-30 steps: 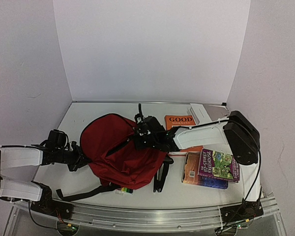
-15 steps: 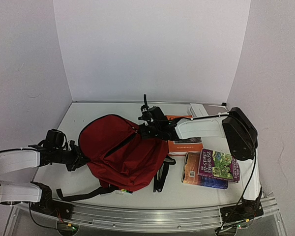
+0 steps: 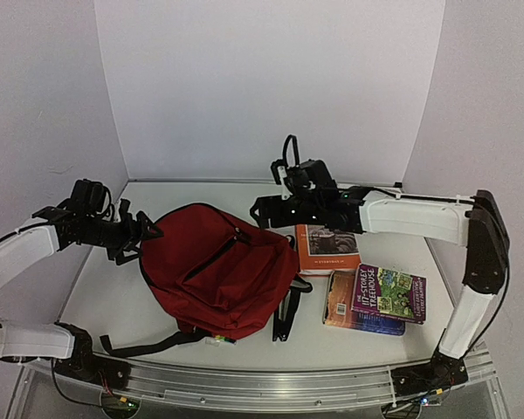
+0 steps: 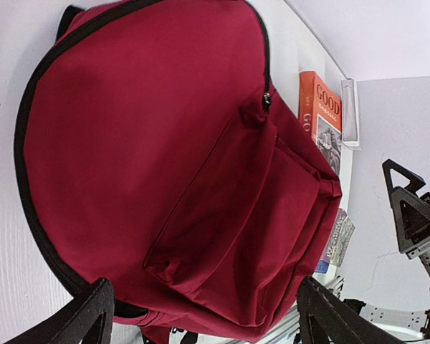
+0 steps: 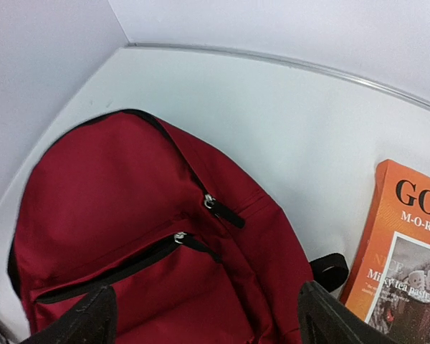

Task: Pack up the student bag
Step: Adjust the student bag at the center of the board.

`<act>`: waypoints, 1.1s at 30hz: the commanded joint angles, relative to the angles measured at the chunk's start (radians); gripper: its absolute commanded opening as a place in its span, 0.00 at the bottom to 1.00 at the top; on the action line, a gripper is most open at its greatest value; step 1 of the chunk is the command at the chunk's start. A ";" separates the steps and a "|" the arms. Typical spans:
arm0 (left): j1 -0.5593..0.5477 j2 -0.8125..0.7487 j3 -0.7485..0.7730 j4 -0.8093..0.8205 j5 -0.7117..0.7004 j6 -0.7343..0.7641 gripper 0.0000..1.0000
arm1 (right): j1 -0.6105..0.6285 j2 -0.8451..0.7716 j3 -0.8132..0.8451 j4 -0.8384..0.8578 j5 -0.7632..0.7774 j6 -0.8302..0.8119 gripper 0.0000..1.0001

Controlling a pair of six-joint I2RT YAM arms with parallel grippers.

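The student bag [image 3: 218, 278], dark red with black zips, lies flat on the white table with its front pocket up. In the right wrist view its two zip pulls [image 5: 218, 208] sit one above the other near the middle. My left gripper [image 3: 136, 237] hangs open in the air off the bag's left edge and holds nothing. In the left wrist view the bag [image 4: 165, 158] lies well below the left gripper [image 4: 204, 322]. My right gripper [image 3: 266, 214] is open too, raised above the bag's top right corner. The right wrist view shows the bag [image 5: 129, 236] beneath the right gripper [image 5: 208, 322].
An orange "Good Morning" book [image 3: 327, 249] lies just right of the bag. Two more books [image 3: 386, 295] are stacked at the front right. A white pad [image 3: 356, 202] lies at the back right. Black straps [image 3: 288, 312] trail from the bag towards the front rail [image 3: 262, 384].
Both grippers were shut at the bag; now both are open and have lifted away, the left one up and back, the right one up and to the right. The bag has settled flat.
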 commanded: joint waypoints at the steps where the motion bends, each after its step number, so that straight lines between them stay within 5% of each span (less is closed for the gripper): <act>1: -0.012 0.061 0.115 -0.073 0.016 0.152 0.89 | 0.002 -0.135 -0.107 -0.016 -0.085 0.112 0.90; 9: -0.167 0.228 0.226 -0.032 -0.055 0.221 0.92 | 0.002 -0.272 -0.325 -0.016 -0.120 0.319 0.94; 21: -0.323 0.491 0.338 0.027 -0.264 0.233 0.94 | 0.046 -0.271 -0.471 -0.011 -0.159 0.455 0.92; 33: -0.367 0.594 0.390 0.008 -0.312 0.272 0.79 | 0.100 -0.137 -0.436 0.089 -0.189 0.475 0.72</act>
